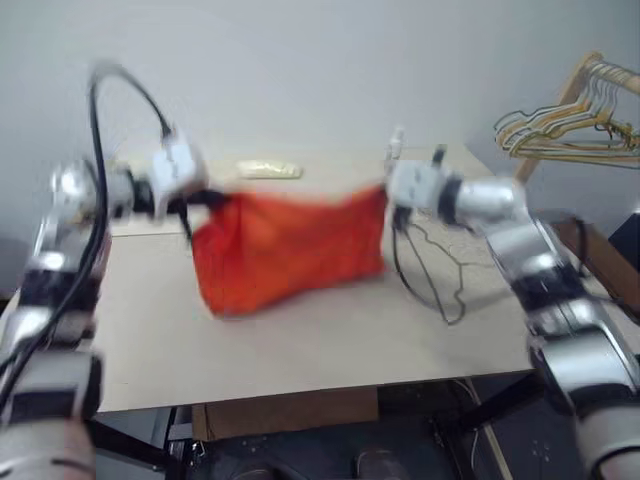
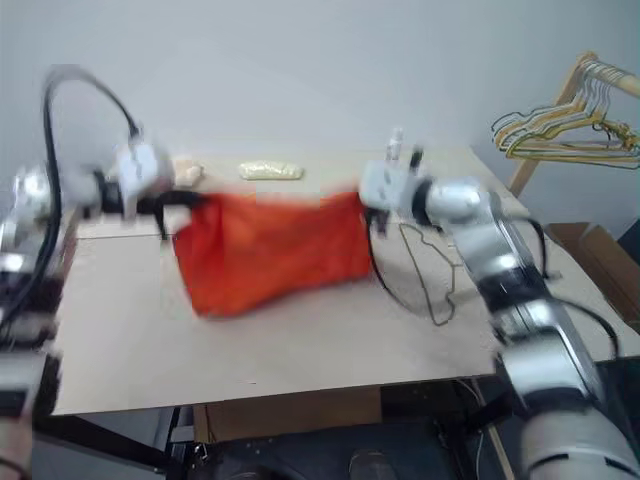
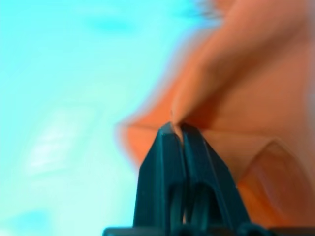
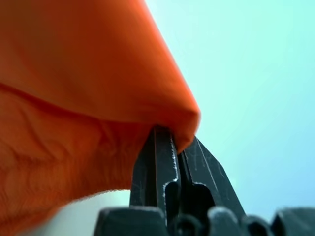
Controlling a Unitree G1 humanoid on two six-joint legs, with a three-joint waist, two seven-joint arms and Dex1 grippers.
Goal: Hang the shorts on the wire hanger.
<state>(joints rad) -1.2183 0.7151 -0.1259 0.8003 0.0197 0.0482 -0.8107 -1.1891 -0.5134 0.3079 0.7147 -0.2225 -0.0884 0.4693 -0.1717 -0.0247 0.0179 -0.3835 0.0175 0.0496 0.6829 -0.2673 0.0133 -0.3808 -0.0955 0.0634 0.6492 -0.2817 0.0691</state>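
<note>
Shorts (image 1: 285, 250) are held up above the table (image 1: 330, 350), stretched between the two grippers, w/ the fabric hanging down in a bag-like shape. The lower edge seems to be close to the tabletop; if it touches cannot be told because of blur. The left gripper (image 3: 176, 129) is closed on one top corner of the shorts, a small fold of orange cloth is pinched between its black fingers (image 3: 160, 167). The right gripper (image 4: 170, 135) is closed on the other top corner, cloth is caught betw. its fingers (image 4: 158, 162) too. The wire hanger (image 1: 435, 275) is seen lying flat on the table, just beside the shorts on the robot's right, under the right arm. A pale yellowish object (image 1: 268, 170) lies near the far table edge. A bunch of hangers (image 1: 570, 130) is hung on a wooden rack (image 1: 590, 70) at the far right.
</note>
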